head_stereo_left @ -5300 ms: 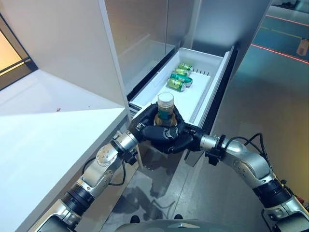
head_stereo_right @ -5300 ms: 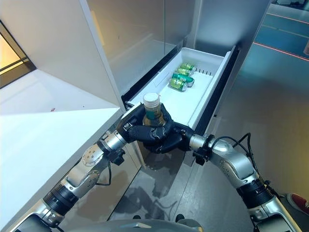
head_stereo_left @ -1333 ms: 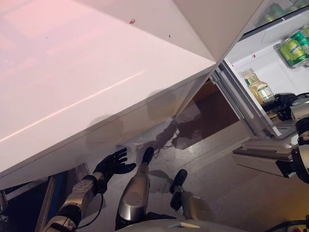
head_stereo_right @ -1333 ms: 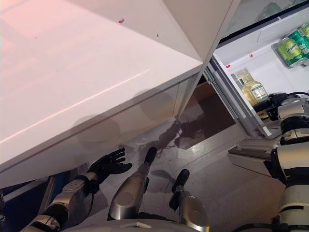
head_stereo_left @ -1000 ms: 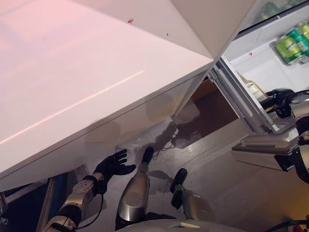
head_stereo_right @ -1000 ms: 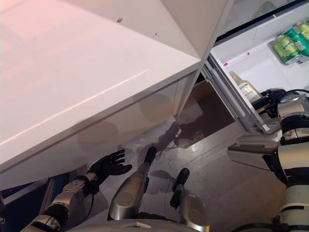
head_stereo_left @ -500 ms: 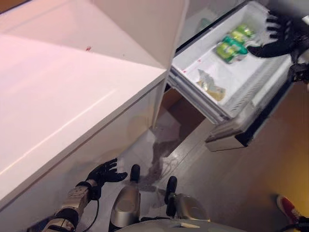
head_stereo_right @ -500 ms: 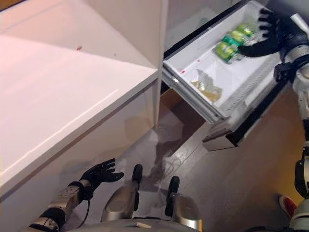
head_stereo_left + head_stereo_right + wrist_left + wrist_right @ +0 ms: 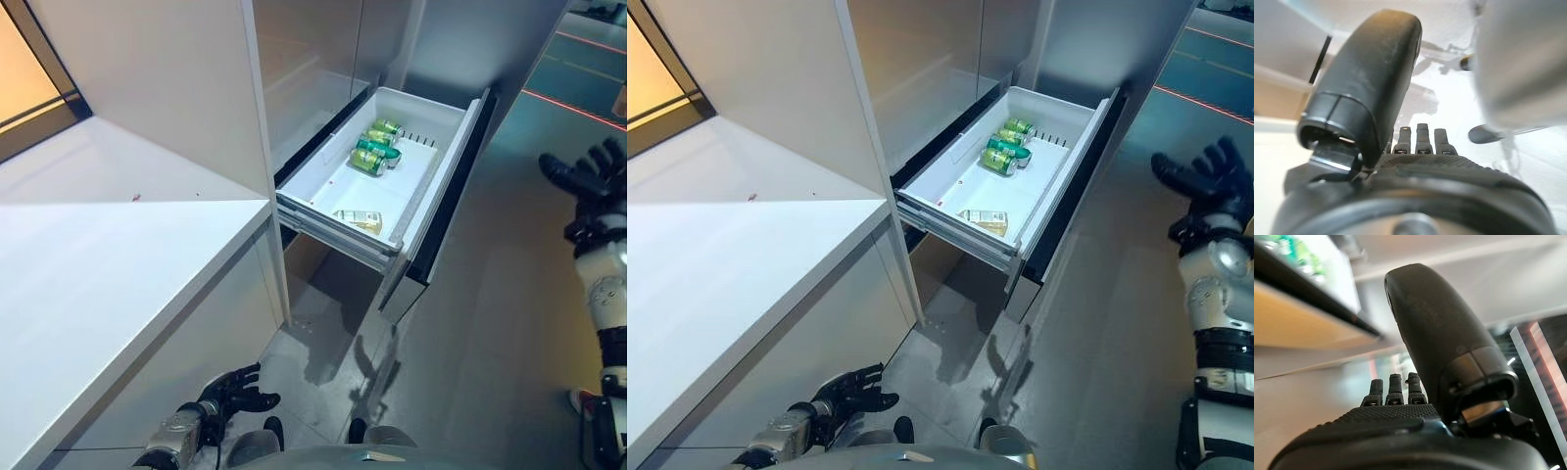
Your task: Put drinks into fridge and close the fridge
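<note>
The white fridge drawer (image 9: 428, 186) stands pulled out. A clear bottle with a yellowish drink (image 9: 358, 219) lies on its side near the drawer's front. Green cans (image 9: 376, 149) lie together at its back. My right hand (image 9: 1205, 178) is open and empty, raised to the right of the drawer and well apart from it; its straight fingers (image 9: 1396, 389) show in the right wrist view. My left hand (image 9: 232, 390) is open and empty, low near the floor beside the white counter; its fingers (image 9: 1418, 139) show in the left wrist view.
A white counter (image 9: 108, 284) fills the left side, with a tall white cabinet wall (image 9: 157, 88) behind it. The drawer's dark front panel (image 9: 453, 196) juts out over the grey floor (image 9: 490, 333). Red lines (image 9: 573, 106) mark the floor at the far right.
The camera has swung back to the drawer. My right hand has left the drawer's inside and moved out to the right, open. The bottle lies in the drawer. The left hand stays low.
</note>
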